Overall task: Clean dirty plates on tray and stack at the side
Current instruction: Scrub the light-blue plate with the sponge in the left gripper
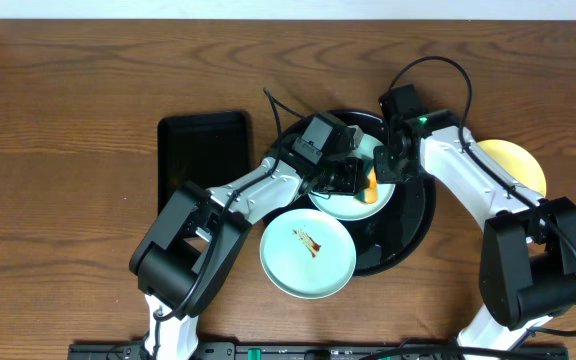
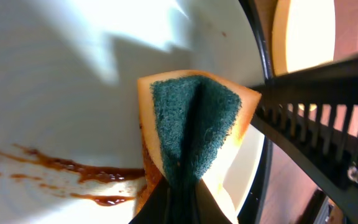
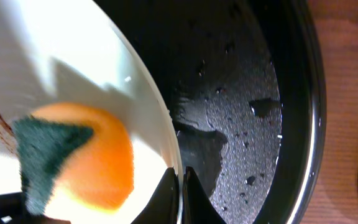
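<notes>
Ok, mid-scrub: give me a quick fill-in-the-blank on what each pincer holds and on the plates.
1. The left pincer is shut on the folded orange-and-green ____.
2. The right pincer pinches the ____ of the mint plate in the round black tray.
3. The sauce smear on that plate is ____.
4. The outer plate, wholly off the tray on the table, is pale ____.
Missing words: sponge, rim, brown, yellow.

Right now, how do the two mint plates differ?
The rear plate lies inside the tray; the front plate overlaps its rim. The rear plate is pinched by the right fingers and under the sponge in the left gripper; the front plate is untouched. Both are mint, sauce-smeared.
</notes>
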Controlling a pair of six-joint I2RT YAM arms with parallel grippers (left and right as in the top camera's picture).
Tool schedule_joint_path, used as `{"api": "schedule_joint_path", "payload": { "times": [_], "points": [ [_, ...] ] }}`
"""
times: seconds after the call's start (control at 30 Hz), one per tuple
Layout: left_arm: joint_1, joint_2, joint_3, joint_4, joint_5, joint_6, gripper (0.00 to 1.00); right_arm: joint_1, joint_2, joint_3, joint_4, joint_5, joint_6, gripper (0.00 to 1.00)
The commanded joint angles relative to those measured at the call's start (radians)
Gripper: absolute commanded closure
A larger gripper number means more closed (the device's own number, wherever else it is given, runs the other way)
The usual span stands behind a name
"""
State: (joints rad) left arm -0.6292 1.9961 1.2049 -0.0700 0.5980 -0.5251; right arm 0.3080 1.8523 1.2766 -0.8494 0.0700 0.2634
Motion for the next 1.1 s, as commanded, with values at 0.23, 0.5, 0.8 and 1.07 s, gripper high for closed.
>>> {"api": "schedule_joint_path", "payload": {
  "times": [0.23,0.5,0.8,1.07],
  "points": [
    [0.073,0.024,0.007,-0.025,-0.115,-0.004,0.92,0.012,-0.008,-0.016,-0.032,0.035,0.006,0.99],
    [0.132,0.024,0.007,-0.052,-0.174,-0.003,0.92,0.013,-0.008,-0.016,-0.034,0.035,0.006,0.99],
    [0.178,0.024,0.007,-0.109,-0.174,-0.004,0.92,0.013,-0.008,-0.016,-0.034,0.035,0.006,0.99],
    [0.179,-0.066,0.008,-0.220,-0.265,0.005,0.92,0.013,-0.008,-0.015,-0.033,0.035,0.006,0.99]
  ]
}}
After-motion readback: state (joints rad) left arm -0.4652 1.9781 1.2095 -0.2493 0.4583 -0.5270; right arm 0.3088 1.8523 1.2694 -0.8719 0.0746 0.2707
